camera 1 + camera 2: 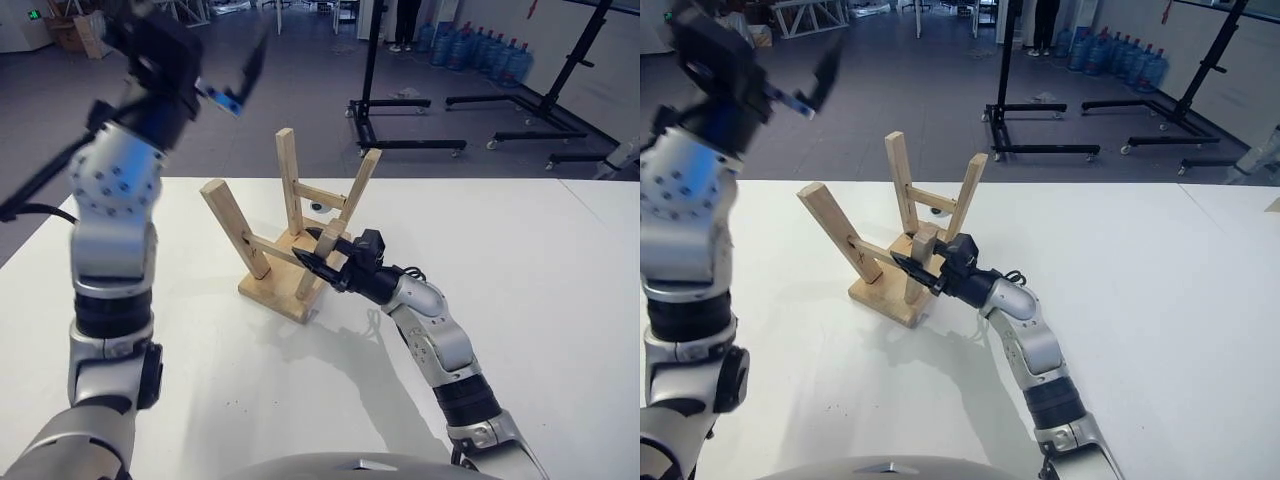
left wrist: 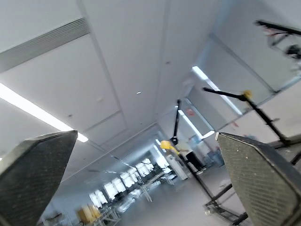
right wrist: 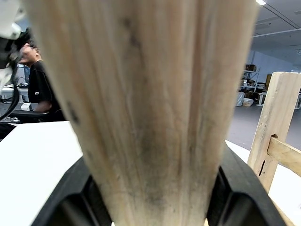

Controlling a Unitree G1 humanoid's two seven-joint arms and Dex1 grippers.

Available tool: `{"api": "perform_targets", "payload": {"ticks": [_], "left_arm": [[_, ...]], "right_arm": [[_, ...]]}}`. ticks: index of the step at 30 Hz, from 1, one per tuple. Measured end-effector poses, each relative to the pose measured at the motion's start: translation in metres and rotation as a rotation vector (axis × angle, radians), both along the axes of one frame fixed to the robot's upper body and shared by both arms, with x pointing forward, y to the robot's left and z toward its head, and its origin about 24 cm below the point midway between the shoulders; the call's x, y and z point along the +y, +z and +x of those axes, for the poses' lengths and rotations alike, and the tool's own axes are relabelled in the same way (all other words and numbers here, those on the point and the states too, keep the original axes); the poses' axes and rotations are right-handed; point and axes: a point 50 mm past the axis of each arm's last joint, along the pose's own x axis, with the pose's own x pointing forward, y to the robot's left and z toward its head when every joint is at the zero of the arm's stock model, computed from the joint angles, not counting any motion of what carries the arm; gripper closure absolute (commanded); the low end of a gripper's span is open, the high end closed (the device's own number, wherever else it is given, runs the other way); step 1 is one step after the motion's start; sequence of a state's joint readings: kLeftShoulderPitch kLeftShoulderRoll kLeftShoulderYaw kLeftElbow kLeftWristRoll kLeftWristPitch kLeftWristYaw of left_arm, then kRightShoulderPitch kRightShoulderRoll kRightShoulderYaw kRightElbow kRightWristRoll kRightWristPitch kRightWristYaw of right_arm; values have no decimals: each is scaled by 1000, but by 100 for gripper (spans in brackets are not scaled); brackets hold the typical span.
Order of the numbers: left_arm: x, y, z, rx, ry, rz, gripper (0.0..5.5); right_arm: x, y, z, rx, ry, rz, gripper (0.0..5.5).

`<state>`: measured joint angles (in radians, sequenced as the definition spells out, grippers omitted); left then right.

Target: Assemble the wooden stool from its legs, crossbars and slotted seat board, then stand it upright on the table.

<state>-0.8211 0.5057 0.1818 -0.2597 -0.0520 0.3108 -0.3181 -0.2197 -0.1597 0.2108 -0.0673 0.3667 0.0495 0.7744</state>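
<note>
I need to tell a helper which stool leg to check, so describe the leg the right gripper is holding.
On the white table the stool sits upside down, seat board flat, four legs pointing up. Take the leg nearest the robot. Unlike the other three, which stand free, it is clamped in the right gripper.

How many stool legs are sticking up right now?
4, all pointing up: left leg, back leg, right leg, and front leg, gripped by the right tool. None seems hidden.
</note>
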Motion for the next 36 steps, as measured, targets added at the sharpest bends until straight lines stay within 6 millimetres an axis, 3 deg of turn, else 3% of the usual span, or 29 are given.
{"api": "perform_targets", "payload": {"ticks": [1,2,3,5,7,10,13,21,29,36], "left_arm": [[15,5,4,19,33,-30,10],[49,7,11,80,112,-72,10],[67,1,15,123,156,-93,10],[104,-39,24,278,238,-122,10],[118,-87,26,411,258,-111,10],[107,-147,24,560,208,-88,10],[70,-196,21,686,77,-38,10],[25,-210,24,673,-49,40,10],[27,-208,10,665,50,59,10],[29,-210,4,682,94,53,10]], "right_arm": [[-2,1,-1,3,10,-1,345],[-10,1,-3,10,26,-1,345],[-13,2,-4,11,29,-8,345],[-21,3,-6,24,39,-8,345],[-24,4,-7,28,50,-16,345],[-26,6,-8,37,67,-14,345],[-25,6,-9,41,81,-15,345],[-21,5,-12,36,143,-30,345],[-3,6,-7,32,153,-24,345],[1,3,-3,62,141,-31,345]]}}
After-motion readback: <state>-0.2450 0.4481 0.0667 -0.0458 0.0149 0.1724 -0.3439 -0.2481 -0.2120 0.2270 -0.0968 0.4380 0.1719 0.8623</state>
